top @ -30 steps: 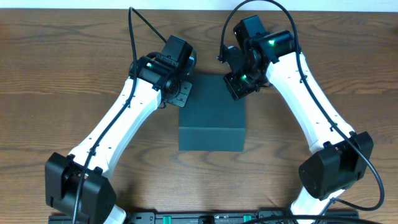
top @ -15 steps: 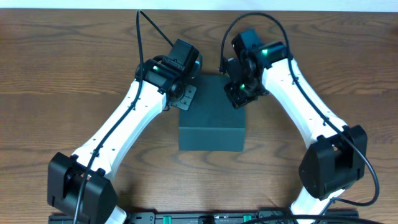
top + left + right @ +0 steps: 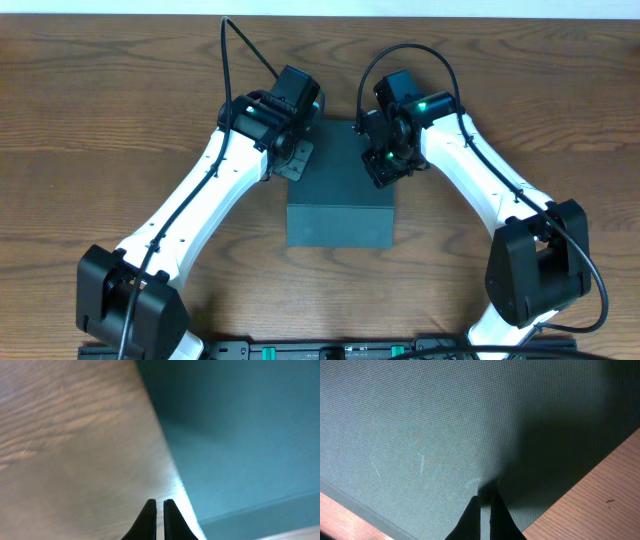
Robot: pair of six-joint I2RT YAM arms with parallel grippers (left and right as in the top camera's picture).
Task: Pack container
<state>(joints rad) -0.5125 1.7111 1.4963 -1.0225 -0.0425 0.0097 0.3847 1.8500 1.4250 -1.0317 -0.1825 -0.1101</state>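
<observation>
The container (image 3: pixel 340 195) is a dark teal-green box in the middle of the table with its lid down. My left gripper (image 3: pixel 292 162) is shut and empty, just off the box's far left edge. In the left wrist view its fingertips (image 3: pixel 159 506) hover over the wood beside the box's side (image 3: pixel 240 435). My right gripper (image 3: pixel 381 168) is shut and empty over the lid's far right part. In the right wrist view its tips (image 3: pixel 487 497) touch or nearly touch the woven lid (image 3: pixel 420 425).
The wooden table (image 3: pixel 100 120) reaches on both sides of the box. A black rail (image 3: pixel 320 350) runs along the front edge. Both arms angle in from the front corners and flank the box.
My left gripper has moved right, up to the box's far left edge. My right gripper has come forward and down onto the lid. The box has not moved.
</observation>
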